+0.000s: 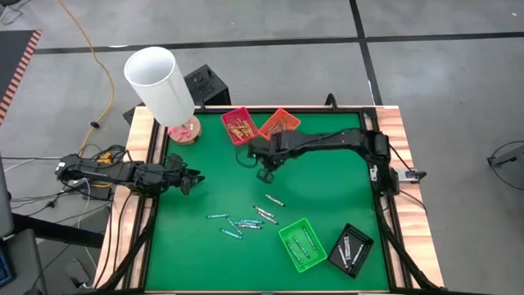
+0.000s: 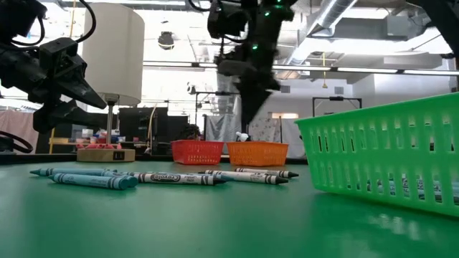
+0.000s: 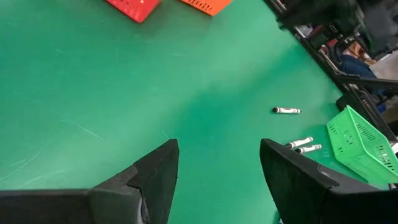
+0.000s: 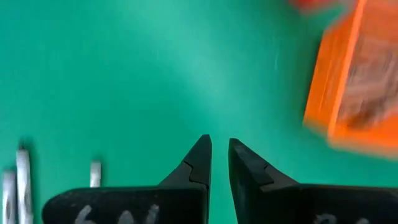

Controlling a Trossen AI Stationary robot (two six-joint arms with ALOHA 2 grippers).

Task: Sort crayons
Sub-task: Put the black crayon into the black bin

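- Green tray (image 1: 301,244) and black tray (image 1: 351,250) sit side by side near the counter's (image 1: 327,192) near right corner; both hold a few crayons.
- Loose crayons (image 1: 243,220) lie scattered on the green mat toward the near edge, just left of the green tray: teal ones on the left of the group, grey-white ones on its right. One grey-white crayon lies apart, a little farther in.
- Left hand (image 1: 195,179) hangs over the counter's left edge, about midway along it. Its arm lies low and nearly level, reaching in from outside the counter. The fingers (image 3: 155,180) stand wide apart with nothing between them.
- Right hand (image 1: 268,172) hovers above the mat in the far half, near the middle. Its arm stretches from the right edge toward the left, elbow bent, the hand pointing down. The fingers (image 4: 198,160) are almost together, a thin gap between the tips, and nothing is gripped.
- Red tray (image 1: 239,125) and orange tray (image 1: 279,124) stand near the far edge, touching or nearly so, just beyond the right hand; both hold crayons.
- A lamp (image 1: 161,84) with a white shade stands at the far left corner.
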